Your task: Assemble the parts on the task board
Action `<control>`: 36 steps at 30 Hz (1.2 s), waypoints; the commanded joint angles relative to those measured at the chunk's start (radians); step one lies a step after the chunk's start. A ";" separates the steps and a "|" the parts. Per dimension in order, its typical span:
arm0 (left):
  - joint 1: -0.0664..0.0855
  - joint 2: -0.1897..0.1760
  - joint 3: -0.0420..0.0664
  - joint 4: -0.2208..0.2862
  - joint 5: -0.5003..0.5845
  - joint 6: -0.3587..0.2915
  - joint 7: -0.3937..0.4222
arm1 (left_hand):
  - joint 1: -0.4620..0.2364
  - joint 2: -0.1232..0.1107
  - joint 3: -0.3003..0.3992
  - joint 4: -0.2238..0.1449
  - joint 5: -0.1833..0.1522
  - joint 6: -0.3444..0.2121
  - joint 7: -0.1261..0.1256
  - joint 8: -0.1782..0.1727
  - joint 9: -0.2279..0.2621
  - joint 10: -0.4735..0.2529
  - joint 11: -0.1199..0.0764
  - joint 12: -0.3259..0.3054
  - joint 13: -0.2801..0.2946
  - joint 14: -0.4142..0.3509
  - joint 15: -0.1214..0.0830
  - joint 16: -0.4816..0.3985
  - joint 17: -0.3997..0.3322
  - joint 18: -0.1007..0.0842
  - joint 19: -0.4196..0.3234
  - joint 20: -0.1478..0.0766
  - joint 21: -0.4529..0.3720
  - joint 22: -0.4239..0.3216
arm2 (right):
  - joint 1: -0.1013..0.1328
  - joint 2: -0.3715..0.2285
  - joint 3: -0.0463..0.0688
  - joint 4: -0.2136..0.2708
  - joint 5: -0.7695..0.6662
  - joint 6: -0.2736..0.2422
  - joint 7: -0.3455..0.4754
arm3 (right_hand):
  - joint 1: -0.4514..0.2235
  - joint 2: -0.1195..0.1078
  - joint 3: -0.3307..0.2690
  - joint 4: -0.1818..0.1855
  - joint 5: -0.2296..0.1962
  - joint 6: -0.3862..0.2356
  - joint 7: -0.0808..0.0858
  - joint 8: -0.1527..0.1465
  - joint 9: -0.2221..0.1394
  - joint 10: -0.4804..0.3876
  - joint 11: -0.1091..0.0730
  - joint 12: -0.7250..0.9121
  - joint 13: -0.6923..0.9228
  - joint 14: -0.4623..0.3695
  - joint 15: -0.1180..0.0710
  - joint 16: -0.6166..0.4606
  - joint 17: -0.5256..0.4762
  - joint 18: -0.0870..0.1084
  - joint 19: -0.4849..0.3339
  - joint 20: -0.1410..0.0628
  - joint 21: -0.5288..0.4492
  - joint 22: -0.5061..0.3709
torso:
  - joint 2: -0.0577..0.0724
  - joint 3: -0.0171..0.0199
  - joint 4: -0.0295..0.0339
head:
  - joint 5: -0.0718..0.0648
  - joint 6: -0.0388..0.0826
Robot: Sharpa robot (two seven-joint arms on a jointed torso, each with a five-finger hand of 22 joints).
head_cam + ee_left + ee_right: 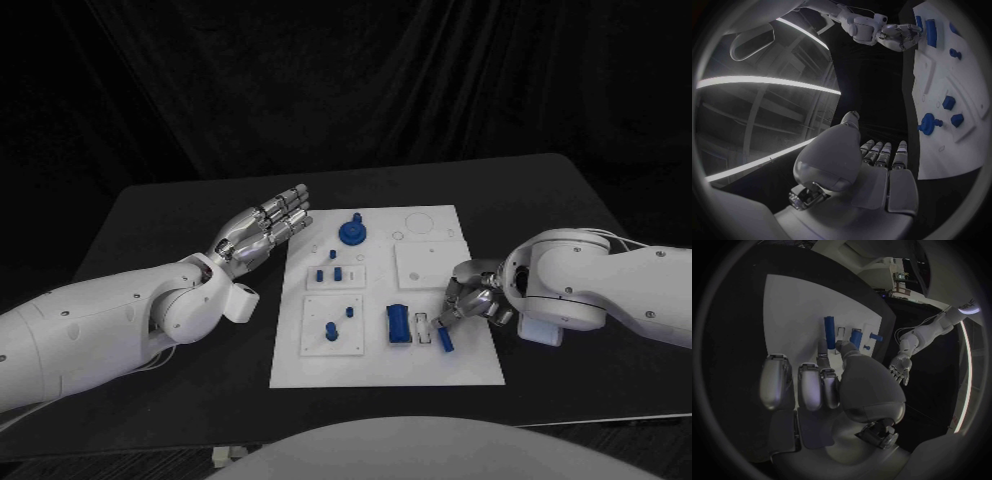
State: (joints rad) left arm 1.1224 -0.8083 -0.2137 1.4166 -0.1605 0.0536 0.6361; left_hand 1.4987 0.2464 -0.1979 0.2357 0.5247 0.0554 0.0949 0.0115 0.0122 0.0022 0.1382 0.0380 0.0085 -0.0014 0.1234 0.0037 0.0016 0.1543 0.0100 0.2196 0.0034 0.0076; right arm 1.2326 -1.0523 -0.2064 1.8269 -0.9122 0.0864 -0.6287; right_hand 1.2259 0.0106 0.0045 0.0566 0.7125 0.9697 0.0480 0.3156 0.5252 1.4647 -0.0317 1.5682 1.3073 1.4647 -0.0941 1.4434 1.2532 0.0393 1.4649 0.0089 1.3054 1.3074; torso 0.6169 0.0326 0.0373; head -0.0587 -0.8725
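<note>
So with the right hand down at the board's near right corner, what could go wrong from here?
1. The right hand holds the blue rod in its fingertips near the task board's edge; a poor pinch could roll it off onto the table.
2. The tall blue block stands close beside it, so the fingers may knock it.
3. The left hand hovers open off the board, so nothing steadies the board if it gets pushed.

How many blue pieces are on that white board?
8: knob at far end, three pegs near it, two near-left, block by the right hand, rod held in it; more may be hidden.
</note>
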 commanded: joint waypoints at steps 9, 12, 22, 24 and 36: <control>-0.001 0.002 0.001 0.001 0.006 0.014 0.005 | 0.010 -0.002 0.004 0.000 0.004 0.001 0.009 0.003 0.001 0.001 0.003 0.003 0.002 0.001 0.007 -0.004 -0.002 0.012 -0.003 0.007 0.003 0.001 | 0.019 0.008 0.000 -0.001 0.098 -0.059 -0.005 | -0.012 0.002 0.009 0.000 0.006 -0.001 -0.002 0.003 0.000 0.106 -0.001 0.003 0.263 0.051 -0.002 0.002 0.000 0.017 0.029 0.005 0.001 0.188 | 0.001 0.0000 0.0000 | 0.001 0.000; -0.001 0.002 0.001 0.001 0.006 0.014 0.004 | 0.010 -0.002 0.004 0.000 0.004 0.001 0.009 0.003 0.001 0.001 0.003 0.003 0.002 0.001 0.007 -0.004 -0.002 0.012 -0.003 0.007 0.003 0.001 | 0.023 0.012 0.000 -0.004 0.112 -0.063 -0.005 | -0.012 0.002 0.009 0.000 0.006 -0.001 -0.002 0.003 0.000 0.106 -0.001 0.003 0.263 0.051 -0.002 0.002 -0.001 0.017 0.029 0.005 0.001 0.188 | 0.001 0.0001 0.0001 | 0.002 0.000; -0.002 0.003 0.001 0.001 0.006 0.016 0.002 | 0.010 -0.002 0.004 0.000 0.004 0.001 0.009 0.003 0.001 0.001 0.003 0.003 0.002 0.001 0.007 -0.004 -0.002 0.012 -0.003 0.007 0.003 0.001 | 0.027 0.029 0.000 -0.022 0.143 -0.078 -0.005 | -0.013 0.003 0.012 0.000 0.007 -0.001 -0.002 0.004 0.000 0.106 -0.001 0.003 0.263 0.051 -0.002 0.001 -0.003 0.018 0.028 0.005 -0.003 0.187 | 0.000 0.0001 0.0004 | 0.002 0.000; -0.002 0.003 0.001 0.001 0.006 0.016 0.002 | 0.010 -0.002 0.004 0.000 0.004 0.001 0.009 0.003 0.001 0.001 0.003 0.003 0.002 0.001 0.007 -0.004 -0.002 0.012 -0.003 0.007 0.003 0.001 | 0.027 0.032 0.000 -0.025 0.145 -0.076 -0.005 | -0.013 0.004 0.012 0.000 0.007 -0.001 -0.002 0.004 0.000 0.106 -0.001 0.003 0.263 0.051 -0.002 0.001 -0.003 0.018 0.027 0.005 -0.004 0.187 | 0.000 0.0001 0.0003 | 0.003 0.000; -0.002 0.002 0.001 0.002 0.006 0.017 0.001 | 0.011 -0.003 0.005 -0.002 0.004 -0.001 0.009 0.003 0.000 0.001 0.003 0.003 0.001 0.001 0.007 -0.004 -0.002 0.012 -0.003 0.007 0.003 0.001 | 0.026 0.049 0.000 -0.037 0.111 -0.051 -0.011 | -0.016 0.003 0.018 -0.003 -0.001 -0.005 -0.001 0.004 0.000 0.106 -0.001 0.003 0.263 0.049 -0.002 -0.002 -0.010 0.020 0.025 0.005 -0.010 0.185 | 0.000 -0.0001 0.0001 | 0.005 0.000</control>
State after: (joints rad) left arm 1.1217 -0.8074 -0.2137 1.4164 -0.1605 0.0598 0.6267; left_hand 1.4987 0.2465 -0.1980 0.2358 0.5247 0.0554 0.0949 0.0115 0.0119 0.0021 0.1381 0.0379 0.0083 -0.0014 0.1234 0.0037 0.0011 0.1543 0.0100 0.2196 0.0034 0.0076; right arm 1.2579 -1.0036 -0.2067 1.7906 -0.7866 0.0279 -0.6283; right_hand 1.2165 0.0117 0.0170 0.0552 0.7145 0.9684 0.0503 0.3143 0.5246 1.4646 -0.0317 1.5682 1.3073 1.4647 -0.0941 1.4435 1.2427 0.0392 1.4649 0.0089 1.2989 1.3081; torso 0.6173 0.0326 0.0375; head -0.0541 -0.8725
